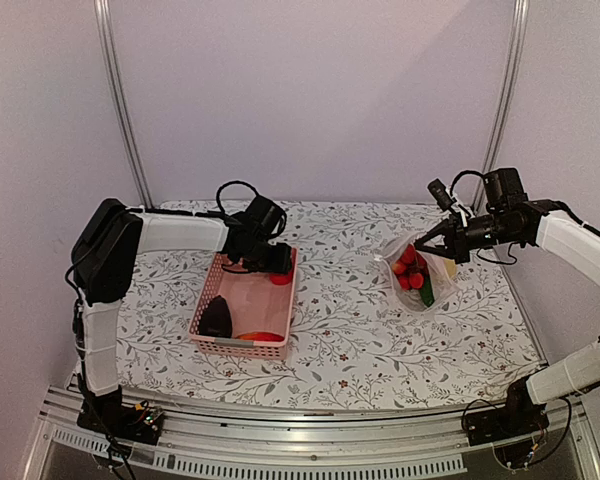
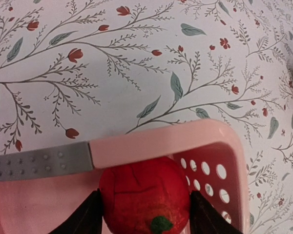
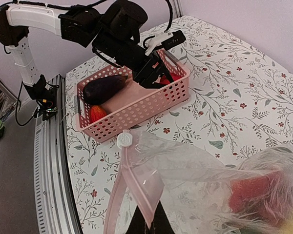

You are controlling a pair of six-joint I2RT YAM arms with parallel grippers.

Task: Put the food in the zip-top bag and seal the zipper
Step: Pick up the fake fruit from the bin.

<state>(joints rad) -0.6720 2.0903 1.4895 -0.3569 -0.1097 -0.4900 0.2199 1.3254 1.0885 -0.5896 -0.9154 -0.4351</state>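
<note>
**Left tool.** The left gripper (image 2: pixel 145 214) was down inside the pink basket (image 2: pixel 156 144), at a corner. Its jaws were spread to either side of a red tomato (image 2: pixel 144 195), one dark finger close against each flank. I could not tell whether they were pressing the skin or only flanking it. Straddling the widest part looked like a set-up for a pick. The basket rim ran just ahead of the fingertips, so a lift would probably need to go straight up.

**Right tool.** The right gripper (image 3: pixel 146 222) was pressed together on the mouth edge of the zip-top bag (image 3: pixel 195 165). It pinched the pink zipper (image 3: pixel 136 180) strip, with the white slider (image 3: pixel 123 140) a little beyond the fingertips. Holding the lip up likely kept the mouth open and the load from spilling.

**Food.**
- Red pieces (image 3: pixel 254 192) hung in the bag off to one side of the grip. The overhead view also showed green and yellow in the bag.
- A dark eggplant (image 3: pixel 103 87) and a red-orange piece (image 3: pixel 96 113) lay in the basket, at the end nearer the arm bases.
- By my reckoning the filling was partly done and the sealing not begun.

**Surface and room.**
- The table (image 1: pixel 350 300) wore a white cloth printed with grey sprigs and small red flowers.
- The walls (image 1: pixel 310 90) were pale lilac, with aluminium posts (image 1: pixel 120 100) at the back corners.
- A metal rail (image 1: pixel 310 425) ran under the arm bases.
</note>
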